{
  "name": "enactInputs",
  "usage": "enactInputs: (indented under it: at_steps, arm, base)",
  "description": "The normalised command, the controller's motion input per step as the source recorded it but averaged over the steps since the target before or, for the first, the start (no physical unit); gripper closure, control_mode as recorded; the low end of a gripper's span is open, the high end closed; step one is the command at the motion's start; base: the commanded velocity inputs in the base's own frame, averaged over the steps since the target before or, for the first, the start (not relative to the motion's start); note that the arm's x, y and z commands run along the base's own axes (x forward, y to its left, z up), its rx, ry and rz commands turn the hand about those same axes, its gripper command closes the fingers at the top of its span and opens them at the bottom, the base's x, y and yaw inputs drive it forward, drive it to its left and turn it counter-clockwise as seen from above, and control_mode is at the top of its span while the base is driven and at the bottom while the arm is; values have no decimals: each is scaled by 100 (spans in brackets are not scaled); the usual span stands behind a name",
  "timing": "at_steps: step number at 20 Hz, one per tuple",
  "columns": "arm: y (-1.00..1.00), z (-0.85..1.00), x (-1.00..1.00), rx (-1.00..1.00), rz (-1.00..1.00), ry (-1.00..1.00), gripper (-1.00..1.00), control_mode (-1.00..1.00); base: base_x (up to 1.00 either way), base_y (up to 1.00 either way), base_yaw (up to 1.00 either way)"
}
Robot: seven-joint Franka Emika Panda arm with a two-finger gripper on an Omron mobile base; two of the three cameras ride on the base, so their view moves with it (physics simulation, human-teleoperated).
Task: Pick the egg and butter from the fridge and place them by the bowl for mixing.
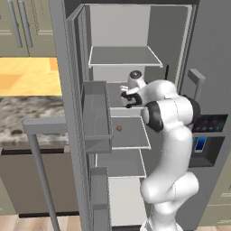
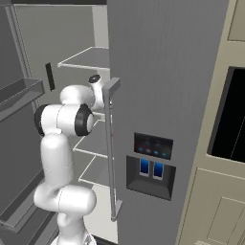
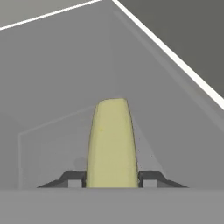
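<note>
The fridge (image 1: 119, 27) stands open, and my arm reaches onto its middle shelf. In the hand view the butter (image 3: 111, 140), a slim pale yellow stick, sits upright between the two dark fingertips (image 3: 73, 178), which press on both its sides. My gripper (image 3: 111, 180) is shut on the butter, just above the grey shelf. In the left base view the gripper (image 1: 127, 98) is deep inside the fridge. The egg (image 1: 119, 128), small and brownish, lies on the shelf one level below the hand. The bowl is out of view.
Grey door bins (image 1: 97, 117) on the open left door hang close to the left of the hand. That door's bar handle (image 1: 40, 171) juts out lower left, before a stone counter (image 1: 27, 117). The shut right door carries a dispenser panel (image 2: 150, 162) and a long handle (image 2: 111, 143).
</note>
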Motion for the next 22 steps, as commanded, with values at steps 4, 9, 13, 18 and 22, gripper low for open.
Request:
enactInputs:
  at_steps: [4, 9, 13, 18, 22]
  arm:
    - [1, 23, -73, 0, 1, -4, 100, -100]
    - [5, 25, -77, 1, 10, -3, 100, -100]
    - [9, 29, -73, 4, 10, 0, 100, -100]
    - [5, 29, -73, 1, 9, 0, 100, -100]
    - [0, 27, -77, 0, 6, 0, 100, -100]
  base:
    - [0, 0, 0]
    - [0, 0, 0]
    - [0, 0, 0]
    - [0, 0, 0]
    - [0, 0, 0]
